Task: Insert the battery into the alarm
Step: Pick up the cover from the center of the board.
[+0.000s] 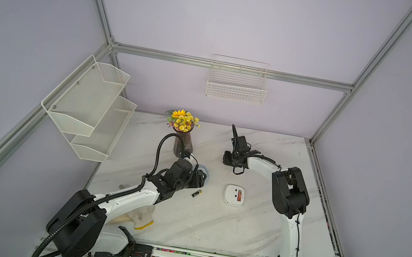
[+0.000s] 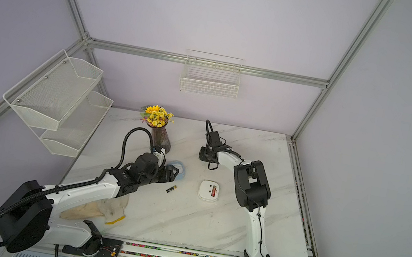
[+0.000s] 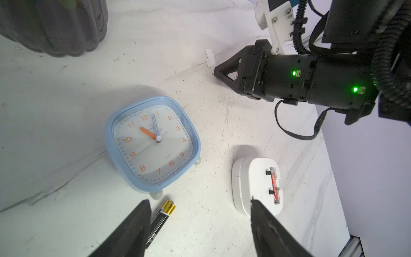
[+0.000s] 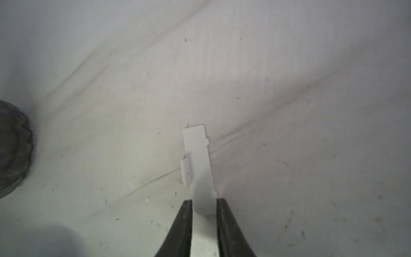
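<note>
White marbled tabletop [image 1: 210,227], lilac walls [image 1: 245,27]. Black, gold-tipped battery [image 1: 196,193] lies flat by the wide left claw [image 3: 199,201], apart from the white alarm [image 1: 234,195], which holds 1 red cell [image 3: 274,185]. The right claw [image 4: 204,200] is part open over a cover [image 4: 199,160].

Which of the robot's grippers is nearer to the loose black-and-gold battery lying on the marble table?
Left. The left gripper hangs open close beside the black-and-gold battery. The right gripper is far off toward the marble table's back, part open over a white plastic cover.
</note>
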You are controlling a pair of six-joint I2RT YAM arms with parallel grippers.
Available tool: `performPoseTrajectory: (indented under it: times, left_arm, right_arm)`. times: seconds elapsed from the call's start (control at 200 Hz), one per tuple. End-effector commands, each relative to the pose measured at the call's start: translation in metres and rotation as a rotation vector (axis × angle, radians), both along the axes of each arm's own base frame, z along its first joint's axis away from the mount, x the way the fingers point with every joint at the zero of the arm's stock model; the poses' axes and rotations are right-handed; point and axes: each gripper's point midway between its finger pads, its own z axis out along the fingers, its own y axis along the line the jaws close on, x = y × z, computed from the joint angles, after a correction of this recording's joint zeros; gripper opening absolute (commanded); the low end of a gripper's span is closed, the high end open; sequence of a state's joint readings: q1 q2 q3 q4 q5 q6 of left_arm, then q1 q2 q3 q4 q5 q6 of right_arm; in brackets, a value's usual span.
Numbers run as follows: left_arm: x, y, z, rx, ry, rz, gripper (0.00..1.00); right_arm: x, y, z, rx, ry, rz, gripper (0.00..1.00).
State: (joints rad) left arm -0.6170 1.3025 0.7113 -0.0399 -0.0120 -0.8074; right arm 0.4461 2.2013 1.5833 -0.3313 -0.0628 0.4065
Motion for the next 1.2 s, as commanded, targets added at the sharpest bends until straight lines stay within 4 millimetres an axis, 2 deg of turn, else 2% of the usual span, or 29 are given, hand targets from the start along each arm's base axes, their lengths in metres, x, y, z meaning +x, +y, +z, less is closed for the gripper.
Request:
performPoseTrajectory:
  times: [0.0, 0.05, 0.11, 0.285, 0.455, 1.195]
  left_arm:
    - [0.003, -0.001, 0.023, -0.058, -0.062, 0.013, 0.72]
    - [0.002, 0.001, 0.023, -0.057, -0.064, 0.018, 0.71]
    - [0.001, 0.003, 0.023, -0.055, -0.067, 0.024, 0.72]
    - [-0.001, 0.007, 0.018, -0.047, -0.061, 0.034, 0.72]
    - [-0.002, 0.006, 0.015, -0.051, -0.049, 0.034, 0.72]
    - [-0.004, 0.008, 0.006, -0.046, -0.027, 0.039, 0.72]
  right_arm:
    - [0.001, 0.012, 0.032, 0.063, -0.055, -0.008, 0.24]
    - [0.004, 0.013, 0.042, 0.024, -0.093, -0.012, 0.25]
    - [0.006, 0.013, 0.044, -0.041, -0.119, -0.013, 0.25]
    - [0.019, 0.02, 0.027, -0.207, -0.121, -0.024, 0.24]
    - [0.025, 0.01, 0.011, -0.32, -0.097, -0.056, 0.22]
    - [0.025, 0.013, -0.013, -0.39, -0.069, -0.036, 0.19]
